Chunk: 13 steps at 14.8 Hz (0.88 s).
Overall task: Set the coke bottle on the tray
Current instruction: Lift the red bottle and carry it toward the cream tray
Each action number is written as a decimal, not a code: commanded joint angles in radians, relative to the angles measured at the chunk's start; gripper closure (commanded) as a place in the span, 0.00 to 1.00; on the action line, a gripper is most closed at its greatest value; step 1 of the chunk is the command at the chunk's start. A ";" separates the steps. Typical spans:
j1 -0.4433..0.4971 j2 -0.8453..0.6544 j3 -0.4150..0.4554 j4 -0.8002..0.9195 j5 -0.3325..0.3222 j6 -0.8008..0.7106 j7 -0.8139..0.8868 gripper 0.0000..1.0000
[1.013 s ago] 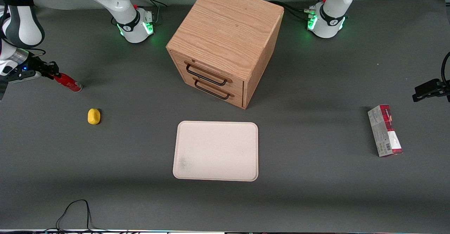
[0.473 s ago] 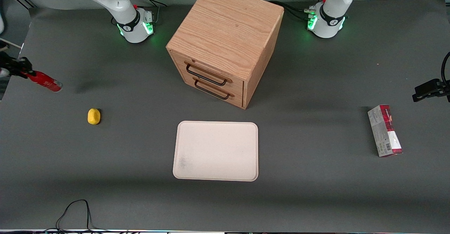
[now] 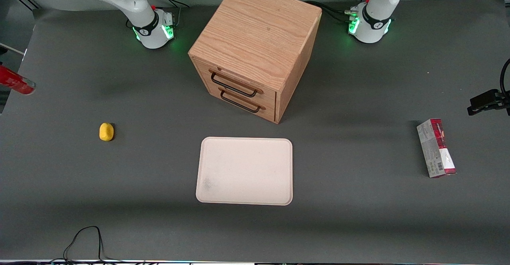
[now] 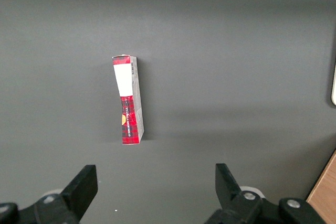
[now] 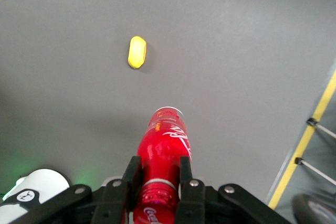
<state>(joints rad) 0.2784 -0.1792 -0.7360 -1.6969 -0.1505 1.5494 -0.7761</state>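
Carrying the coke bottle [image 5: 161, 156] clamped in my gripper [image 5: 156, 182], aloft at the working arm's end of the table, well apart from the tray [image 3: 244, 171]; next I swing over it and lower.

coke bottle [image 5: 163, 156]: all red with white script lettering, clamped in the black gripper [image 5: 157, 182] well above the table at the working arm's end. tray [image 3: 244, 171]: cream-white, faint grey smudge in one corner. table [image 3: 358, 217]: flat dark grey. small lump [image 3: 106, 132]: solid yellow. cabinet [image 3: 255, 38]: light oak grain, two black drawer handles [image 3: 235, 89]. carton [image 3: 436, 147]: grey sides, red patterned panel, white patch with barcode. floor past the table edge: yellow stripe [image 5: 304, 145].
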 commanded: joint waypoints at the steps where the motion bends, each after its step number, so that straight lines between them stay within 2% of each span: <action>1: 0.045 0.026 -0.011 0.169 0.017 -0.116 -0.026 1.00; 3: 0.059 0.053 -0.003 0.216 0.019 -0.141 -0.025 1.00; 5: 0.122 0.093 0.004 0.253 0.040 -0.141 -0.015 1.00; 6: 0.146 0.139 0.006 0.284 0.067 -0.141 -0.015 1.00; 8: 0.160 0.255 0.020 0.383 0.175 -0.144 -0.009 1.00; 10: 0.162 0.367 0.088 0.498 0.242 -0.167 0.012 1.00; 13: 0.162 0.496 0.226 0.667 0.247 -0.169 0.107 1.00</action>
<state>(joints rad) 0.4557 0.1950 -0.5701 -1.2201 0.0698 1.4329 -0.7225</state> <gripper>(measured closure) 0.665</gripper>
